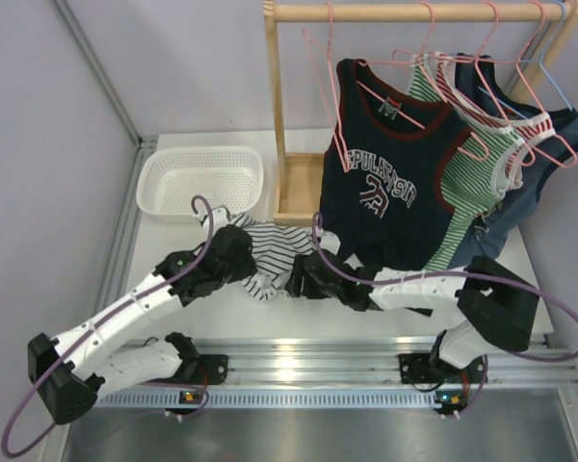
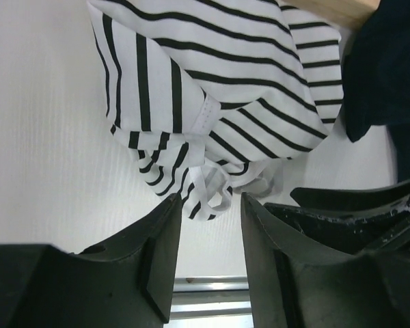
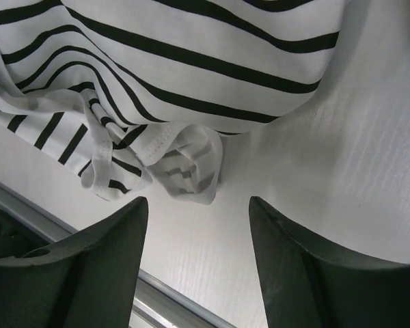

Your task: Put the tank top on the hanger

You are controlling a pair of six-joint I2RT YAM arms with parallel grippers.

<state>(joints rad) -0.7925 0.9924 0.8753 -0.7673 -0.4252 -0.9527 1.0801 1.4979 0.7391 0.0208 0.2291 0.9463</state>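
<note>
The tank top (image 1: 270, 246) is lying crumpled at centre frame; pickup is judged still to come. The left gripper (image 2: 209, 205) is being held part open and the right gripper (image 3: 198, 205) is closing at its hem; a grip on fabric is being called for next.

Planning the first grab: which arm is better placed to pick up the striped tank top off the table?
Right, probably. A bunched edge of the tank top lies well below the open left fingers. The right fingers are open too, but the cloth lies just ahead of their tips, not between them.
</note>
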